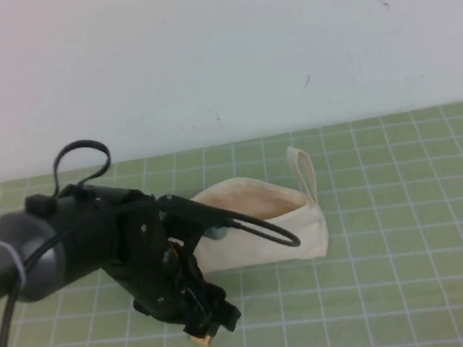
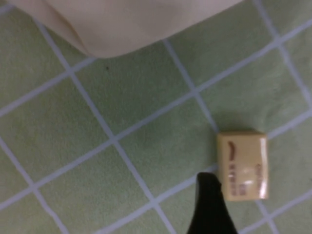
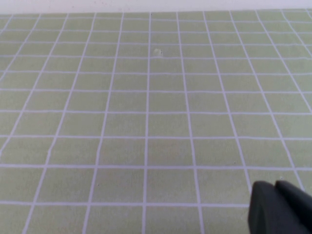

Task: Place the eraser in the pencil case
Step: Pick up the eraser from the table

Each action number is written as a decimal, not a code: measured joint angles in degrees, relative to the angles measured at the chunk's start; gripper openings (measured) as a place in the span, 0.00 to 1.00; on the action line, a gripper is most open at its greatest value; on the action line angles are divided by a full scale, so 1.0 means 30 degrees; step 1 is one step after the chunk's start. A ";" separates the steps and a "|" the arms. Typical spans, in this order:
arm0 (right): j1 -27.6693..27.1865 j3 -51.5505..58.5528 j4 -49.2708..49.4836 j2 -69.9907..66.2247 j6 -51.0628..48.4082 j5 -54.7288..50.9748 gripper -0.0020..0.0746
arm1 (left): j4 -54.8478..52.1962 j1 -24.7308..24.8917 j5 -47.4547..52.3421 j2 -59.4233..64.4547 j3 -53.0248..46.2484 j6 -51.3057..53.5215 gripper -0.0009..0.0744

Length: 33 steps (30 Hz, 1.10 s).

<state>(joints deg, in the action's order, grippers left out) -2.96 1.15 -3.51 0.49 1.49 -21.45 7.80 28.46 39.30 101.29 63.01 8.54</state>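
Observation:
The eraser [image 2: 242, 165], a small tan-yellow block with dark print, lies flat on the green grid mat. In the high view it peeks out [image 1: 202, 341] under my left gripper [image 1: 208, 326], which hangs low right over it. One dark finger [image 2: 209, 207] stands against the eraser's side; the other finger is out of view, so the jaws are open. The pencil case [image 1: 260, 221], a cream-white pouch, lies unzipped just behind the gripper with its beige lining showing and its loop strap [image 1: 302, 168] at the far end. Its edge shows in the left wrist view [image 2: 122, 24]. My right gripper [image 3: 280, 204] is shut and empty over bare mat.
The green grid mat [image 1: 417, 268] covers the table up to a white wall at the back. The left arm's black cable [image 1: 260, 225] loops over the pouch's near side. The right arm is outside the high view.

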 joint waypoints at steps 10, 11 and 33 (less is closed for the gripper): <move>0.0000 0.0000 0.0000 0.0000 0.0000 0.0000 0.02 | -0.0289 0.0000 -0.0110 0.1846 0.0174 0.0420 0.40; 0.0000 0.0000 0.0000 0.0000 0.0000 0.0000 0.02 | -0.0289 0.0000 -0.0110 0.1896 0.0174 0.0544 0.37; 0.0000 0.0000 0.0000 0.0000 0.0000 0.0000 0.02 | 0.0643 0.0000 0.6242 0.0061 0.7661 0.1430 0.25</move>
<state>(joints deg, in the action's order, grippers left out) -2.96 1.15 -3.51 0.49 1.49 -21.45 9.72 28.46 58.03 101.47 85.99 12.83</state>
